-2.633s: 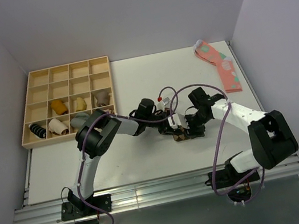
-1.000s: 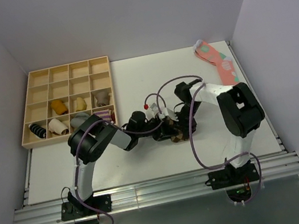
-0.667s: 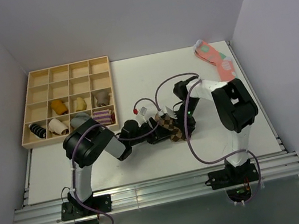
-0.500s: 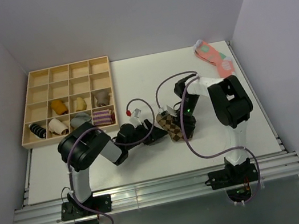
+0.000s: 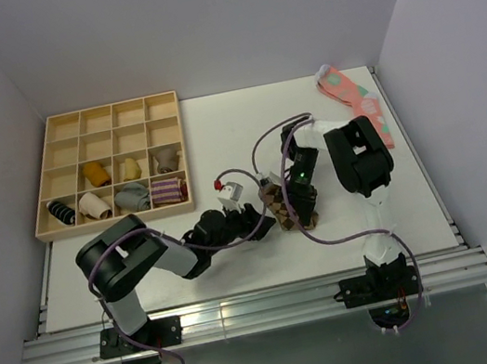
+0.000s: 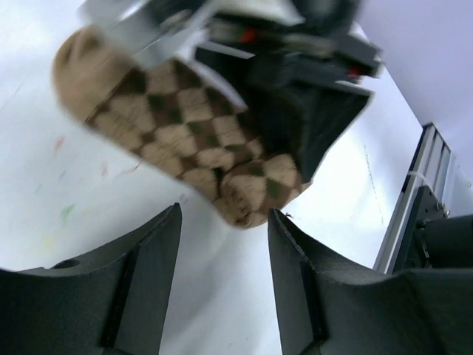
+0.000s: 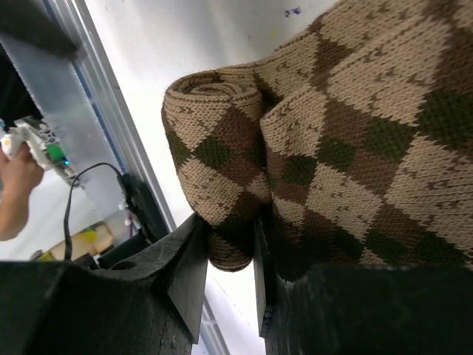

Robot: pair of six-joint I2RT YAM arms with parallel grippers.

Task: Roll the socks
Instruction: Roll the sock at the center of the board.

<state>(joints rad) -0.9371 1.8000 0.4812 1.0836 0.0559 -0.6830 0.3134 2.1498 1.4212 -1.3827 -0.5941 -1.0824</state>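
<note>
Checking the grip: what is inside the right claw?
The rolled end of the argyle sock, pinched by the right claw; the unrolled part extends beyond its fingers. The fingers cover the sides of the pinched stretch, but the fabric between them can be seen.

pink socks (image 5: pixel 361 109) lie well apart from the wooden tray (image 5: pixel 97 123).

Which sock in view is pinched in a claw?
The tan argyle sock mid-table, its rolled end clamped in the right claw. The pink socks lie untouched at the far right; the rolled socks sit in the wooden tray.
</note>
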